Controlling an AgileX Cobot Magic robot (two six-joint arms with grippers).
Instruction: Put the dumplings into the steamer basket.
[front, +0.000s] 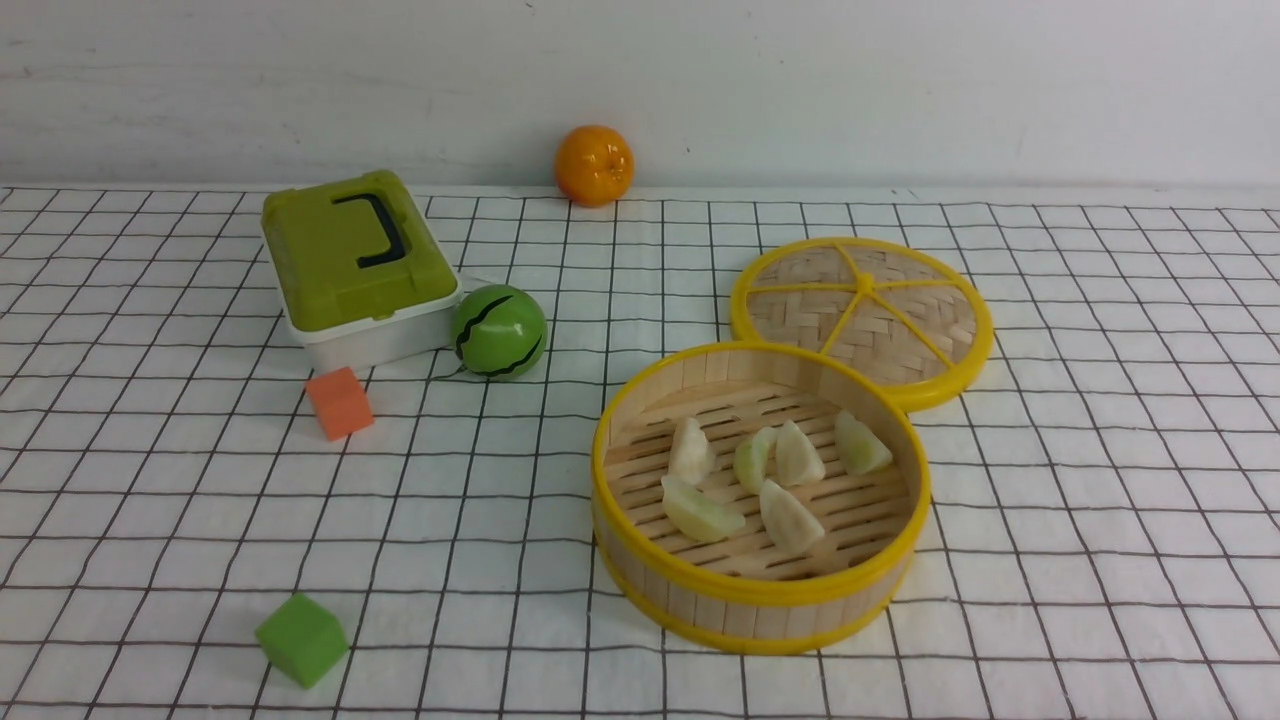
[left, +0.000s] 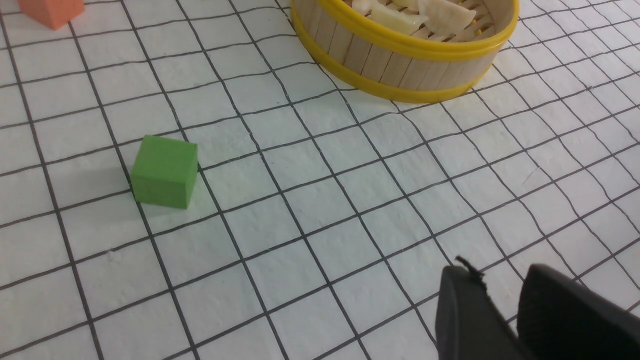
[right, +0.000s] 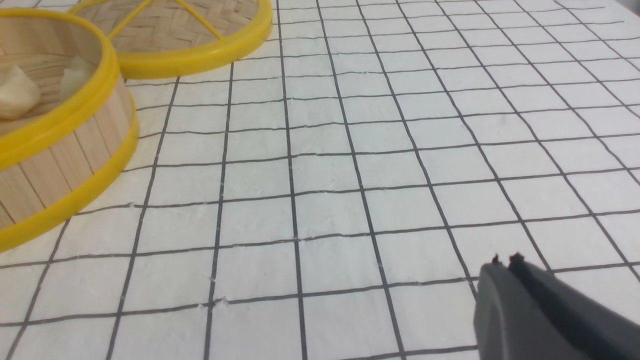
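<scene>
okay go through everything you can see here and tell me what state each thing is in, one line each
steamer basket: uncovered, upright, holding six dumplings
dumplings: all inside the basket, on its slatted floor
lid: off, lying flat behind the basket
green box: closed
left tool: open, holding nothing
right tool: shut, holding nothing

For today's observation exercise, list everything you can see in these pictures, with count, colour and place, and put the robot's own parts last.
Pleated toy dumplings: six, cream-white to pale green, all inside the steamer basket.
Round bamboo steamer basket: one, yellow-rimmed, right of centre.
Flat woven lid: one, yellow-rimmed, just behind the basket.
Foam cubes: one orange, left; one green, front left.
Striped ball: one, green.
Lidded plastic box: one, green lid, white base, beside the ball.
Orange fruit: one, at the back wall.
Checked tablecloth: one, white.
Left gripper: black, slightly open, empty.
Right gripper: black, shut, empty.
</scene>
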